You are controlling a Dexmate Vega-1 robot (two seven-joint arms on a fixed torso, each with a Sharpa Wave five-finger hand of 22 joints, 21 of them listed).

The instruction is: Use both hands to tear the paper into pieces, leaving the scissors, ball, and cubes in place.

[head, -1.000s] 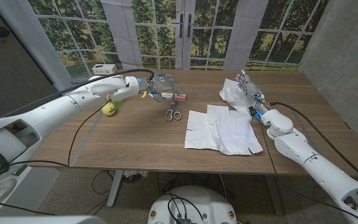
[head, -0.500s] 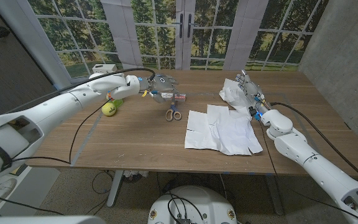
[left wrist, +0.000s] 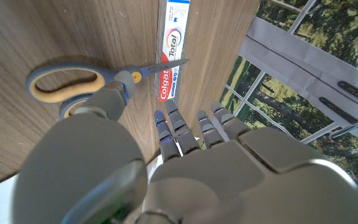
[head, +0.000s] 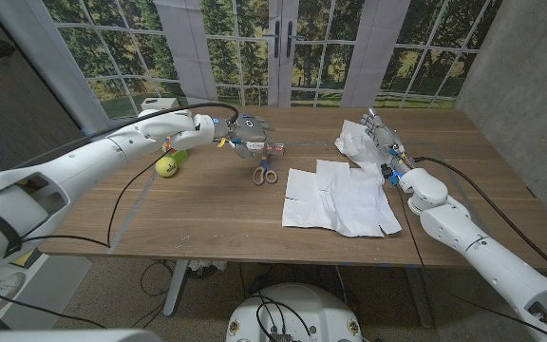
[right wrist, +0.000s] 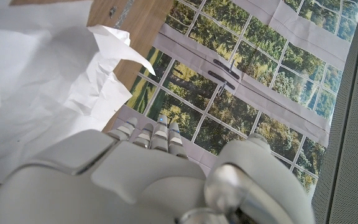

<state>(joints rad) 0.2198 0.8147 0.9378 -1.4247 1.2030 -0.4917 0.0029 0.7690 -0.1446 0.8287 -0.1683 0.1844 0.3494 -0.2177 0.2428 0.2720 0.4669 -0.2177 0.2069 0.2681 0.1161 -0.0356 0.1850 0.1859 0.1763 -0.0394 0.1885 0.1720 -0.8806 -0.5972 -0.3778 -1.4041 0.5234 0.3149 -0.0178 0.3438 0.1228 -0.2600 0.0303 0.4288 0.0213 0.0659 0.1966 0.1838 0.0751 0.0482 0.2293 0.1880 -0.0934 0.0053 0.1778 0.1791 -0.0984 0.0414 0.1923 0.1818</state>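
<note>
Since the earlier frames little shifts: my left hand (head: 248, 132) hovers empty over the scissors (head: 265, 173), my right hand (head: 386, 142) stands open beside torn paper (head: 338, 197), ready to grip.

The paper (head: 335, 198) is white on the brown wood-grain bench (head: 207, 204). Left of the paper, the scissors (head: 265, 173) have grey-and-tan handles, and the ball (head: 166, 166) is yellow-green.
</note>
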